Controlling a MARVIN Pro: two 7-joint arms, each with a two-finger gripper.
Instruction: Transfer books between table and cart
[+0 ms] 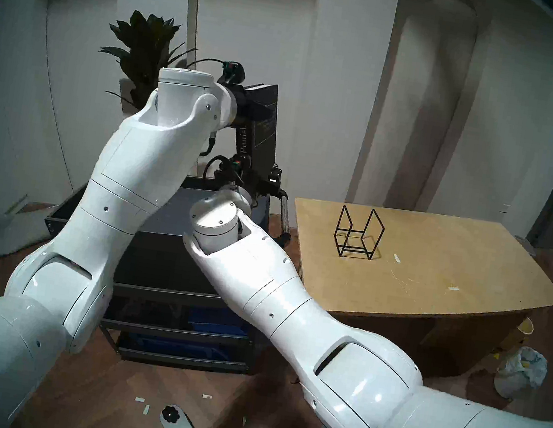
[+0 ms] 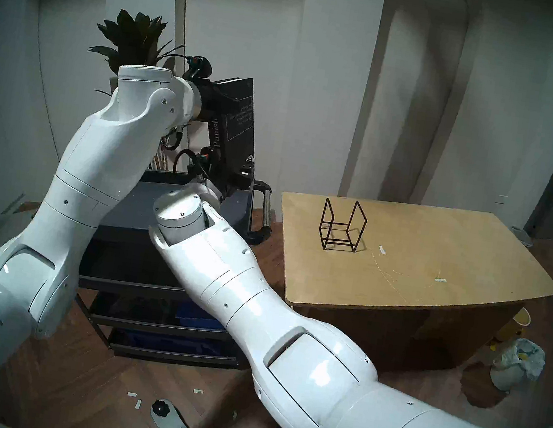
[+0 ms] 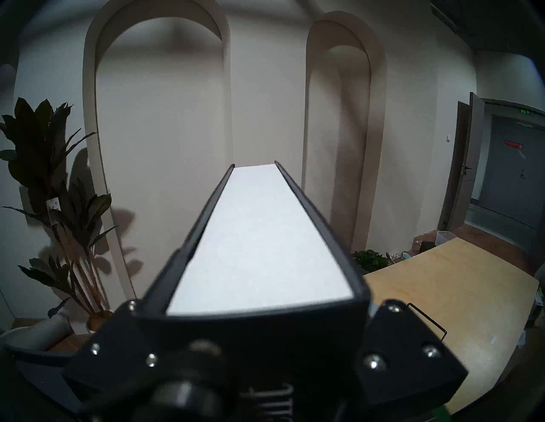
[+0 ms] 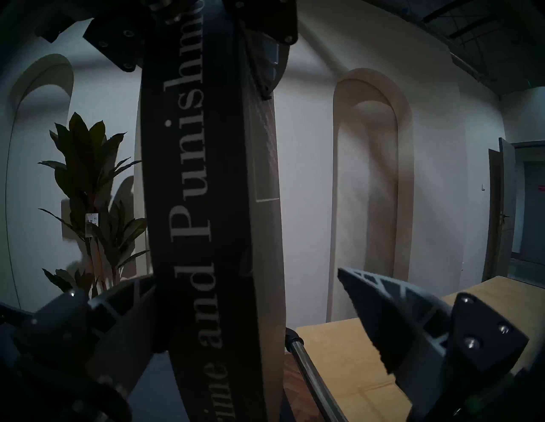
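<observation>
My left gripper [image 1: 259, 108] is clenched on the book [image 1: 261, 125], gripping it near its top end with a finger on each cover, and I hold it upright in the air above the far end of the cart [image 1: 175, 219], touching neither cart nor table. From my left wrist I see its white page edges [image 3: 259, 235] running away between the two dark covers. The spine faces me, with the white lettering reading up its length. My right gripper [image 4: 250, 324] sits lower, at the foot of the book, with its jaws released and spread wide: the left finger [image 4: 118, 303] lies just beside the spine, the right finger [image 4: 383, 312] stands apart from the cover with a clear gap. Whether the left finger touches the spine I cannot tell. The table [image 1: 434, 287] stands to the right of the cart, and on it sits a wire rack [image 1: 359, 232]. A plant [image 1: 142, 48] stands behind the cart by the wall.
</observation>
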